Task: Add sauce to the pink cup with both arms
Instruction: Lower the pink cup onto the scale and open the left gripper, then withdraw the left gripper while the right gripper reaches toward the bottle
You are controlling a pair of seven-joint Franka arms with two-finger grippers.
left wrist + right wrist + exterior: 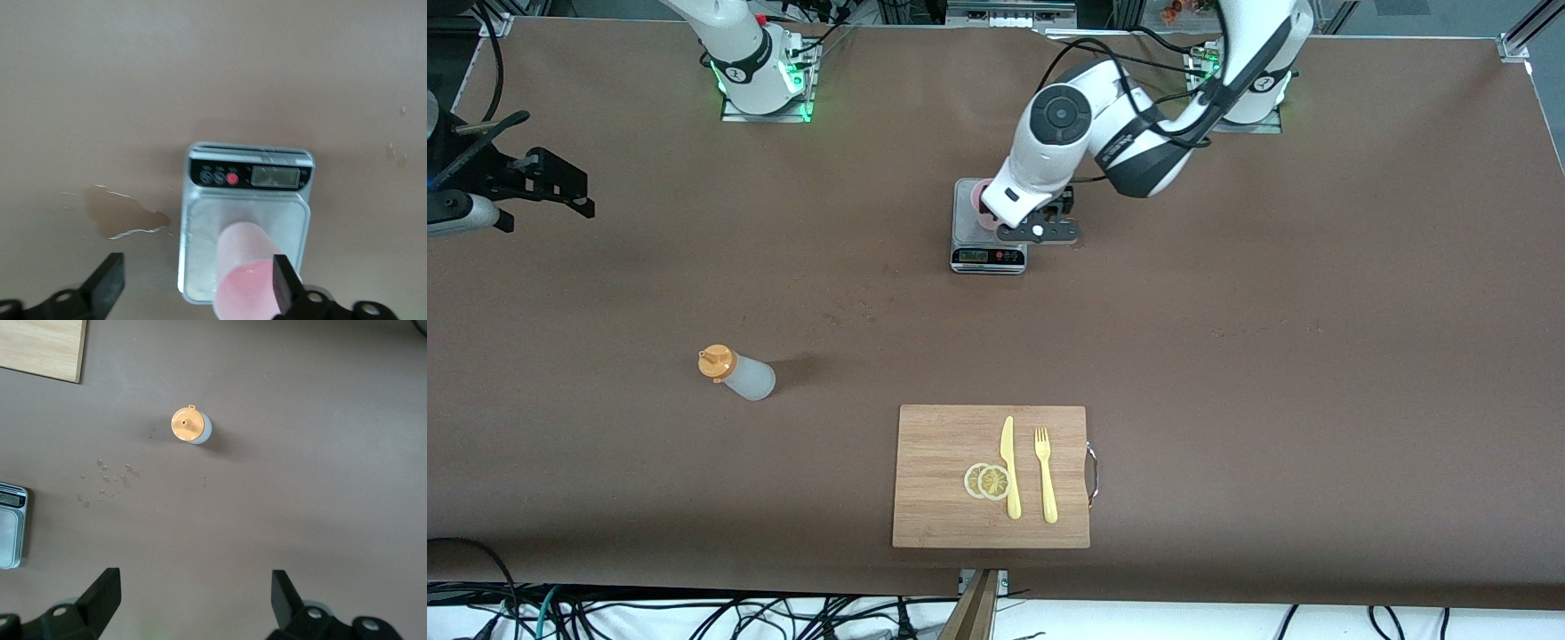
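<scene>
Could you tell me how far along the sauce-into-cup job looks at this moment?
Done: the pink cup stands on the grey scale. In hand: the left tool is open over the scale beside the cup, holding nothing. Left: the sauce bottle stands untouched on the table toward the right arm's end, nearer the front camera than the scale; the right tool hangs open and empty above the table, so picking up and squeezing remain.

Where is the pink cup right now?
The pink cup stands on the grey kitchen scale mid-table, below the open fingers of the left gripper, farther from the front camera than the cutting board.
</scene>
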